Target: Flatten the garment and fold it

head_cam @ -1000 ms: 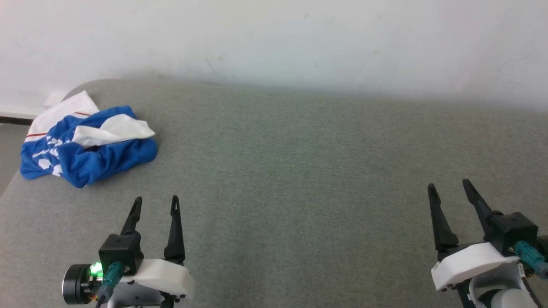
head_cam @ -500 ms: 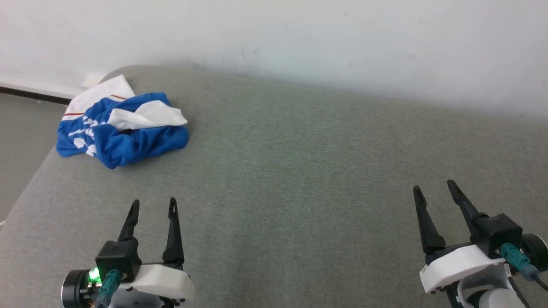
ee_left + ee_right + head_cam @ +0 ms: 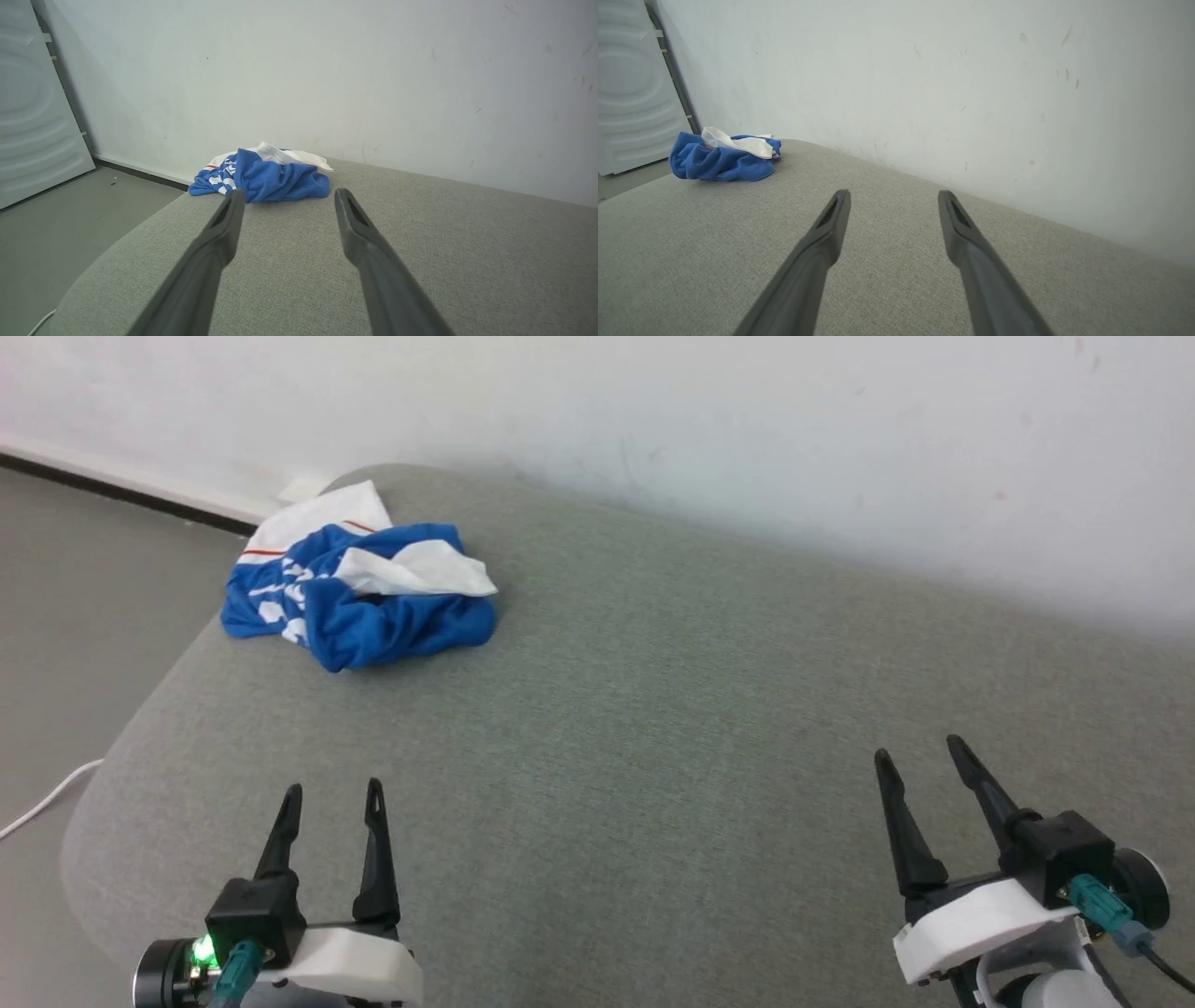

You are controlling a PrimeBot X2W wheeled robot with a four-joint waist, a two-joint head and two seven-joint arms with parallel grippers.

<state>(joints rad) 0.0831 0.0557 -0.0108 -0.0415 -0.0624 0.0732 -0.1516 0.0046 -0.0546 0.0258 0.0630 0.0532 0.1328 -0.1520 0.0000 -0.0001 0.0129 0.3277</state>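
The garment (image 3: pixel 359 588) lies crumpled in a heap at the far left corner of the grey upholstered surface (image 3: pixel 653 728), blue with white sleeves and a thin red stripe. It also appears as a garment heap (image 3: pixel 261 175) straight ahead in the left wrist view and as a garment heap (image 3: pixel 721 156) far to the left in the right wrist view. My left gripper (image 3: pixel 333 791) hovers open near the front left edge, well short of the cloth. My right gripper (image 3: pixel 918 751) hovers open at the front right, far from it. Both hold nothing.
A white wall (image 3: pixel 747 429) runs along the back of the surface. Grey floor (image 3: pixel 84 616) lies beyond the rounded left edge, with a white cable (image 3: pixel 42 800) on it. A pale ribbed panel (image 3: pixel 32 112) stands at the far left.
The head camera has turned left, so the whole picture shifts right and the floor and cable come into view. Both grippers stay open and have turned left with the camera.
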